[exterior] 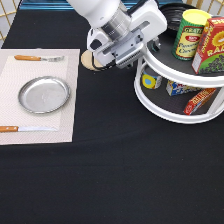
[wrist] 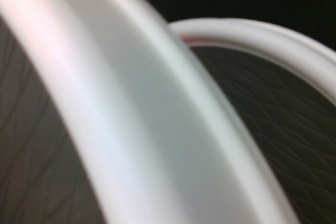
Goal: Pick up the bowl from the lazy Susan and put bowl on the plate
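Observation:
The black bowl (exterior: 172, 11) sits at the back of the lazy Susan's (exterior: 167, 70) upper tier, partly hidden by the arm and a can. My gripper (exterior: 145, 49) hangs over the exterior view's left edge of that tier, close to its white rim and short of the bowl. The wrist view shows only the white rims (wrist: 150, 125) and the dark grey mat (wrist: 30, 130) from very close. The silver plate (exterior: 44, 94) lies empty on a pale placemat (exterior: 60, 125) at the exterior view's left.
A green and yellow can (exterior: 190, 34) and a red box (exterior: 210, 45) stand on the upper tier; small packets (exterior: 177, 89) lie on the lower tier. A fork (exterior: 40, 58) and a knife (exterior: 25, 129) flank the plate. A wooden coaster (exterior: 88, 61) lies behind the hand.

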